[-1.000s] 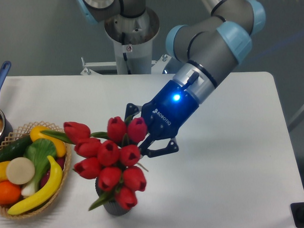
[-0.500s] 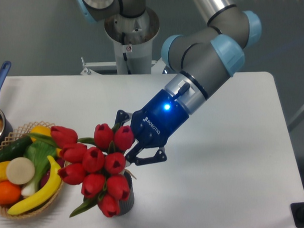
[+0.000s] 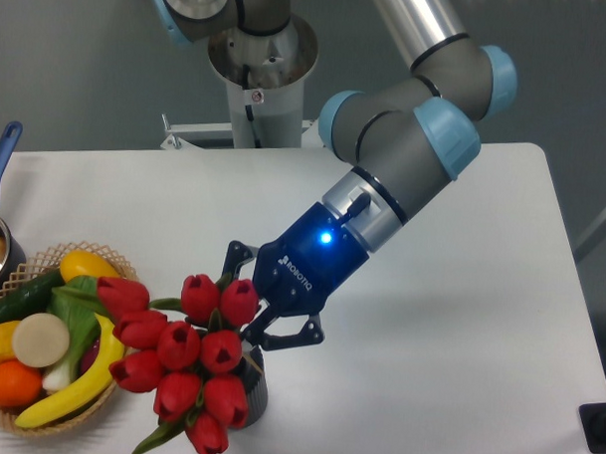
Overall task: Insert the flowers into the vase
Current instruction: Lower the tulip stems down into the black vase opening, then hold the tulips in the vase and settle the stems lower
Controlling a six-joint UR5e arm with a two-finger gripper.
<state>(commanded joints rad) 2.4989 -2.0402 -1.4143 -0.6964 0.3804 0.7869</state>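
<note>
The fingers (image 3: 243,303) grip the flowers (image 3: 184,354), tilted over the vase (image 3: 252,393) beside the basket (image 3: 108,392).

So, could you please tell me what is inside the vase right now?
The vase shows only part of its dark side. The red tulips, held by the gripper, hang over its mouth, so whether the stems are inside is hidden.

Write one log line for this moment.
gripper: shut on red tulip bunch | stems: in dark grey ribbed vase | release: pending

Light: bright, even, from overhead.
Shadows: soft, faint on the white surface (image 3: 459,322).
Glare: blue lamp glowing on the tool (image 3: 242,307) body.
Focus: mildly soft throughout; no edge distortion evident.
</note>
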